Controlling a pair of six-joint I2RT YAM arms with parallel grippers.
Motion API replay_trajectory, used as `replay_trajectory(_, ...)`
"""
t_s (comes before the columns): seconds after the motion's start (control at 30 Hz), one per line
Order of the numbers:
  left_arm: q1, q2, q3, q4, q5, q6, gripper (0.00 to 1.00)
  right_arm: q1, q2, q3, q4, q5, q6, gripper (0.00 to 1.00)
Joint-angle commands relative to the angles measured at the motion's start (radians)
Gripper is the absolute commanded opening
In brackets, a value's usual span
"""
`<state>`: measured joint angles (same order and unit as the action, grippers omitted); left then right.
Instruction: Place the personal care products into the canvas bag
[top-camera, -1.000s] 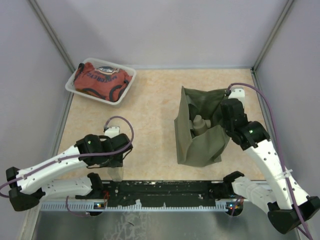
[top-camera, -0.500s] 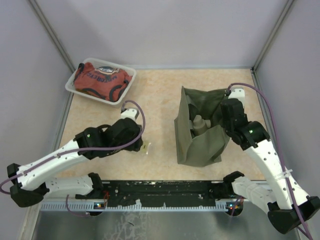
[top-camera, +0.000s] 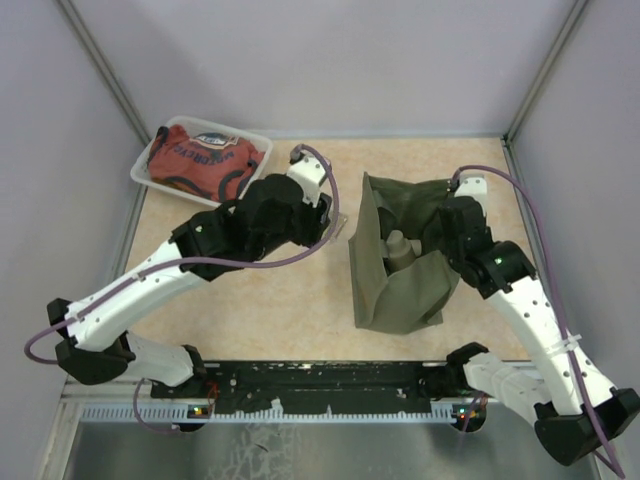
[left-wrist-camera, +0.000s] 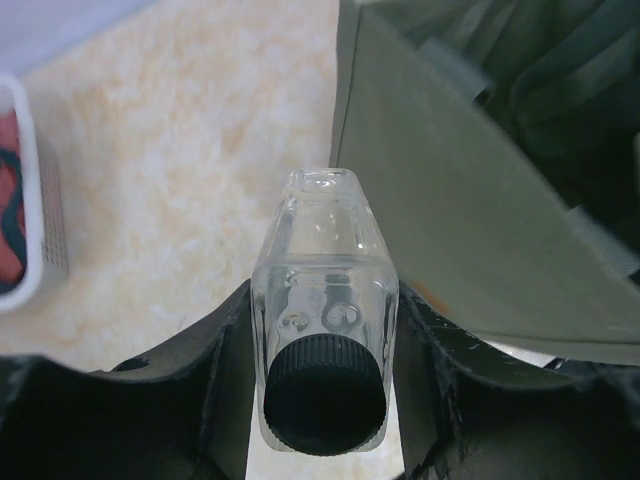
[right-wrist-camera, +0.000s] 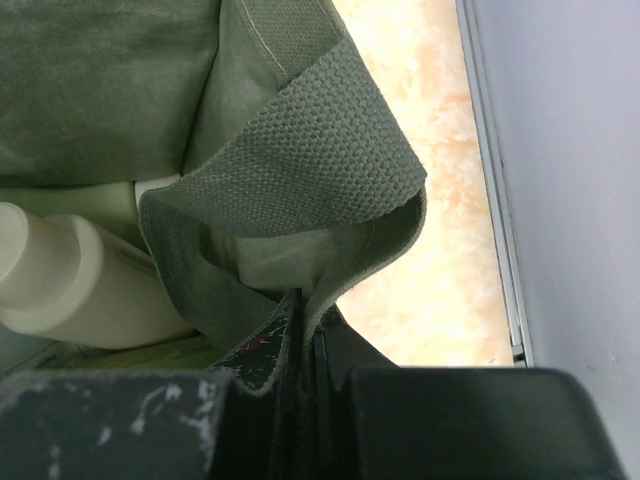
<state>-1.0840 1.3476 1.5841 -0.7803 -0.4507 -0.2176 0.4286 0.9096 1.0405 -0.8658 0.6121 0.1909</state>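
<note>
Item: clear bottle (left-wrist-camera: 322, 250). It was clamped on both sides between the fingers of the left gripper (left-wrist-camera: 325, 300), cap end towards the wrist camera. In the overhead frame it sat at upper centre, just left of the canvas bag (top-camera: 400, 290) and outside its mouth.

The right gripper (right-wrist-camera: 310, 335) was pressed together on the bag's woven strap (right-wrist-camera: 310, 150) at the right rim.

Surface: mottled beige table (top-camera: 270, 300), with pale grey walls (top-camera: 330, 60). At upper left was a clear tray (top-camera: 143, 172) holding red printed cloth (top-camera: 200, 160).

Bottle: square-shouldered and transparent, with a black ribbed cap (left-wrist-camera: 324, 392).

Bag: olive-green, creased, standing centre right, with a cream-beige bottle (right-wrist-camera: 70, 285) inside.
</note>
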Motion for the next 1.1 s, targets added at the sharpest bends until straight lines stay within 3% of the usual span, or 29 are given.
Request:
replay_trajectory(0.0,0.004,-0.043,0.187,0.222,0.016,0.159,0.0,-0.005,0.023,-0.017,0.017,-0.015,0.007,0.01)
replay_trajectory(0.2,0.004,-0.086,0.23,0.285,0.17,0.199,0.0,-0.005,0.029,-0.008,0.006,-0.001,0.01,0.01)
replay_trajectory(0.4,0.004,-0.103,0.214,0.363,0.418,0.2,0.0,-0.006,0.033,0.008,-0.009,0.003,0.018,0.0)
replay_trajectory(0.53,0.004,-0.057,0.227,0.405,0.533,0.206,0.0,-0.005,0.038,0.02,-0.025,0.009,0.025,0.0)
replay_trajectory(1.07,0.012,0.168,0.435,0.469,0.548,0.288,0.0,-0.006,0.029,0.031,-0.046,0.016,0.034,0.0)
